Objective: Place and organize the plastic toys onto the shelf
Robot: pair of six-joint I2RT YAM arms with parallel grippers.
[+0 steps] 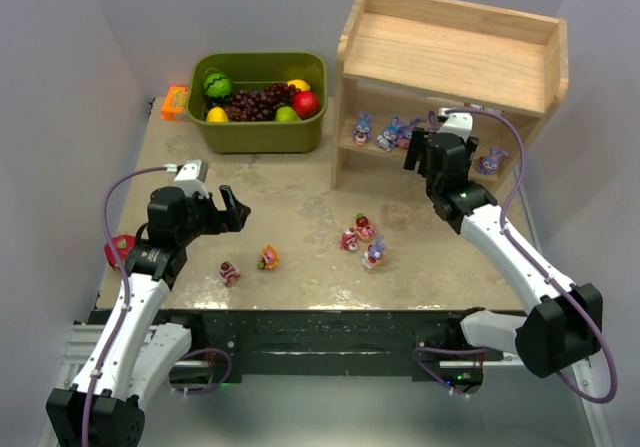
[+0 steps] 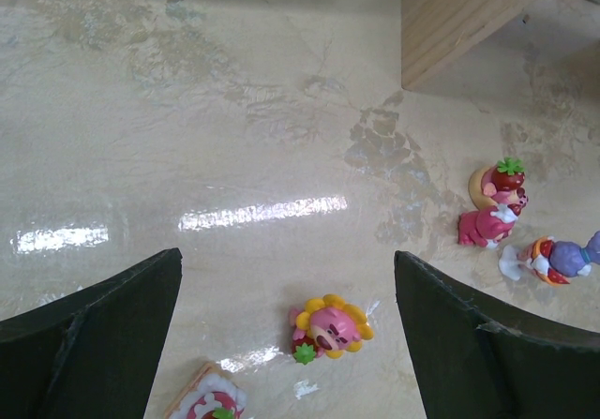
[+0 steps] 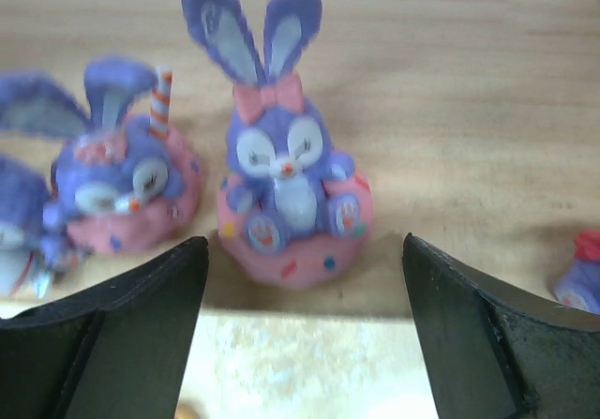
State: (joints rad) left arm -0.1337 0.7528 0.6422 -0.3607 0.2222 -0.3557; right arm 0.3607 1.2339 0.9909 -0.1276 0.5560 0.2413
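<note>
The top view looks down from above and behind the near edge. It is wide enough to take in the whole worktop, from the bin (image 1: 258,107) at the far left to the shelf (image 1: 450,57) in the far right corner. The left wrist view hangs over the worktop's left part, tilted down toward the far right. It shares the flower bear (image 2: 330,325) and the shelf's foot with the top view. The right wrist view sits very close to the lower tier (image 3: 450,82), facing a bunny (image 3: 291,194) head-on.
</note>
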